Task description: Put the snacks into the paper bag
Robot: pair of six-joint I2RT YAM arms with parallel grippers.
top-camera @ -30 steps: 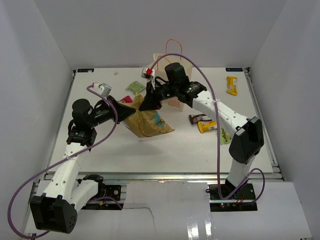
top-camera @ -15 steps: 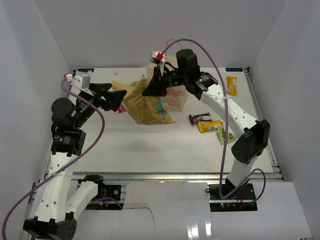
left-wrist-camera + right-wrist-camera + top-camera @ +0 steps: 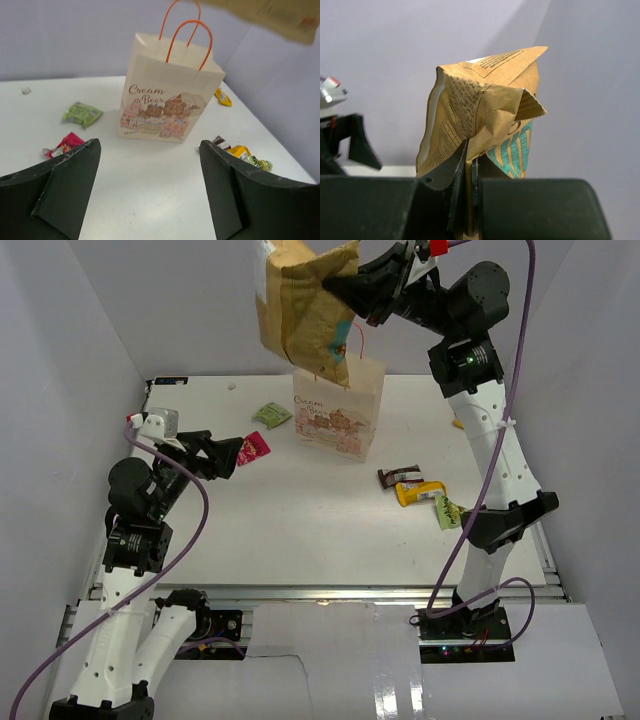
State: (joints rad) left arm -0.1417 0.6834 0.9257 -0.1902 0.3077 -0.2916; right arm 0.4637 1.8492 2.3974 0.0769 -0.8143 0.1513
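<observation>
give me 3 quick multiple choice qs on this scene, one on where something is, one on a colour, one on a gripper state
1. Where is the tan snack bag?
A) held high above the paper bag
B) lying beside it
C) inside it

2. What colour is the packet nearest the left gripper?
A) blue
B) white
C) magenta

3. The left gripper is
A) shut on a packet
B) open, holding nothing
C) out of view

Answers:
1 A, the right gripper clamps the tan snack bag in the air over the paper bag.
2 C, the magenta packet lies just past its fingertips.
3 B, the left wrist view shows its fingers wide apart with nothing between them.
</observation>
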